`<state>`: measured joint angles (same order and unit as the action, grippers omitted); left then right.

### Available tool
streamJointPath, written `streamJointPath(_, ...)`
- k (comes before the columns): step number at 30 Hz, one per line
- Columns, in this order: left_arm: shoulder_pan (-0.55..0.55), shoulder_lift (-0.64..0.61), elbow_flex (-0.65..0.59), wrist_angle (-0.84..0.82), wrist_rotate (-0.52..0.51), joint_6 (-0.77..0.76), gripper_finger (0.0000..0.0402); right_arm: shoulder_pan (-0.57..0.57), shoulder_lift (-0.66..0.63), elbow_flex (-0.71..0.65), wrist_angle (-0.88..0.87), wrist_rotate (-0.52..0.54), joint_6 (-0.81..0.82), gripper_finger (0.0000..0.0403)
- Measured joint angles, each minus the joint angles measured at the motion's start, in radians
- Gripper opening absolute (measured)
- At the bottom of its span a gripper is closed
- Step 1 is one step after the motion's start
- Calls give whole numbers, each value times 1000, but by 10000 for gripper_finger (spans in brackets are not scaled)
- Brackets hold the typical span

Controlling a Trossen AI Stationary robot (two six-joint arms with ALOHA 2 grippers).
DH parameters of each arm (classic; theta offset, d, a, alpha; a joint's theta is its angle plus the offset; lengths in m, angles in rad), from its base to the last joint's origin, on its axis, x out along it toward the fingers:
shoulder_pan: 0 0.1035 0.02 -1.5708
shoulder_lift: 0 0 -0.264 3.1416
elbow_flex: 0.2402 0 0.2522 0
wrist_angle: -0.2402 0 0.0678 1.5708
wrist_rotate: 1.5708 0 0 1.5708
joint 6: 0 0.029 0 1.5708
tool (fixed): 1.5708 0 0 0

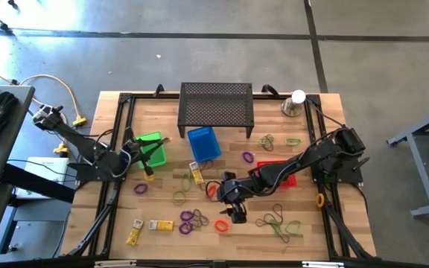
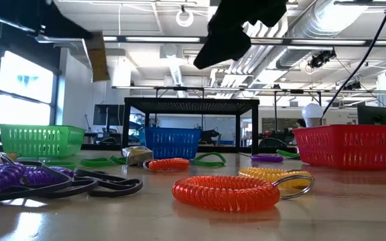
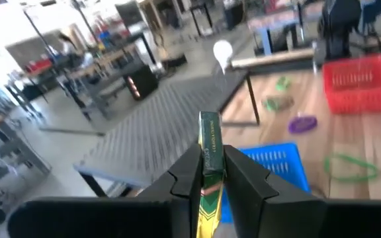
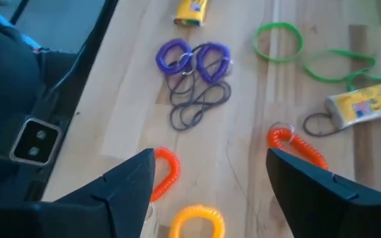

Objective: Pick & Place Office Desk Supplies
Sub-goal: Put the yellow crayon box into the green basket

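Note:
My left gripper (image 1: 144, 168) hovers by the green basket (image 1: 152, 147), shut on a yellow-green packet (image 3: 210, 155). My right gripper (image 4: 210, 182) hangs open over the table's near middle (image 1: 234, 208), slanting down and holding nothing. Under it on the wood lie two orange coil loops (image 4: 166, 170) (image 4: 295, 145) and a yellow coil loop (image 4: 197, 219). Farther off lie purple coils (image 4: 192, 56), green loops (image 4: 280, 36) and yellow packets (image 4: 369, 104) (image 1: 160, 225). My left gripper pinches the packet between its two fingers (image 3: 240, 175), which lie on its two broad faces. The packet's far end (image 3: 210, 125) sticks out past the fingertips, edge up. The fingers reach out about level from the table's left side, and the packet is clear of the table.
A blue basket (image 1: 203, 143) and a red basket (image 1: 280, 176) stand mid-table. The black perforated stand (image 1: 216, 104) is at the far edge, with a silver cup holding a white ball (image 1: 295, 103) to its right. Loose loops lie scattered over the near half (image 1: 281, 225).

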<state>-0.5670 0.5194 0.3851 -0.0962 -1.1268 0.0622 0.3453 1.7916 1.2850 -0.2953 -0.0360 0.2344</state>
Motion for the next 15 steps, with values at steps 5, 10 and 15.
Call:
streamJointPath(5, 53, -19, 33, -271, 64, -123, 52, -7, 0, -21, 40, -49, 3, 269)
streamJointPath(10, 110, 37, 153, -500, 192, -289, 52, -7, 0, -26, 67, -50, 4, 266)
streamJointPath(15, 184, 141, 260, -642, 347, -322, 52, -7, 0, -26, 75, -50, 11, 265)
